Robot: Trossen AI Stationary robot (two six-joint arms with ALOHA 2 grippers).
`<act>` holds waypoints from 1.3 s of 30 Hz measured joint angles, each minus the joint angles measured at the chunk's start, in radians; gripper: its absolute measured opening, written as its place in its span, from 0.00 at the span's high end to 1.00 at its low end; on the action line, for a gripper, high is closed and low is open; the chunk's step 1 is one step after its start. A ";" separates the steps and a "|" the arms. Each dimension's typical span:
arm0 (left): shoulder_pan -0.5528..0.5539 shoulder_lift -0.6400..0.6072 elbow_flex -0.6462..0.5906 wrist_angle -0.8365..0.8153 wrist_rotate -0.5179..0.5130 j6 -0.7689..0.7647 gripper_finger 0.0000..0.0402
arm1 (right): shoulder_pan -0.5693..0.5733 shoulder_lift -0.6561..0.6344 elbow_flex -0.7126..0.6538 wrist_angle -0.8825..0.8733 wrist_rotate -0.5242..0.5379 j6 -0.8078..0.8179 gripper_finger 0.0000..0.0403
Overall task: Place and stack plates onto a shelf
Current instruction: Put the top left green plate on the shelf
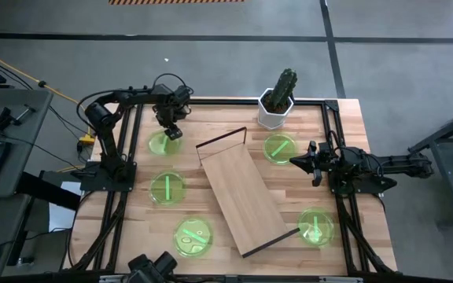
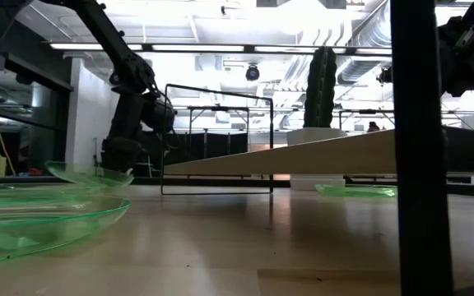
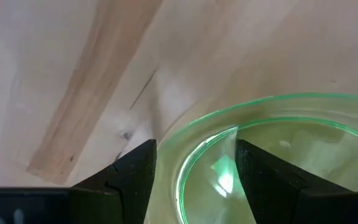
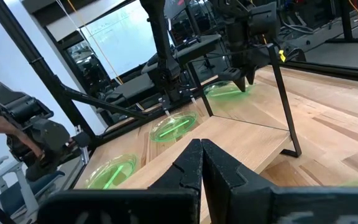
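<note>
Several green plates lie on the wooden table: the far-left plate (image 1: pixel 164 144), tilted with one edge raised, two more (image 1: pixel 167 189) (image 1: pixel 193 236) down the left side, and two (image 1: pixel 279 148) (image 1: pixel 315 226) on the right. The shelf (image 1: pixel 242 192), a light-wood board with dark frame ends, lies slantwise in the middle. My left gripper (image 3: pixel 194 171) points down, open, over the far-left plate (image 3: pixel 278 124). One finger stands outside its rim (image 3: pixel 197 134) and one inside. Whether they touch the plate I cannot tell. My right gripper (image 4: pixel 201 149) waits shut and level at the table's right side (image 1: pixel 296 161).
A white pot with a cactus (image 1: pixel 278 102) stands at the far edge, right of centre. The shelf's dark frame end (image 1: pixel 220 140) rises close to the right of the far-left plate. Dark arm bases and rails run along the left (image 1: pixel 112 169) and right (image 1: pixel 344 185) sides.
</note>
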 joint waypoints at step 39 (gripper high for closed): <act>0.005 0.062 0.050 -0.080 -0.076 0.056 0.56 | 0.000 0.000 0.000 0.000 0.000 0.000 1.00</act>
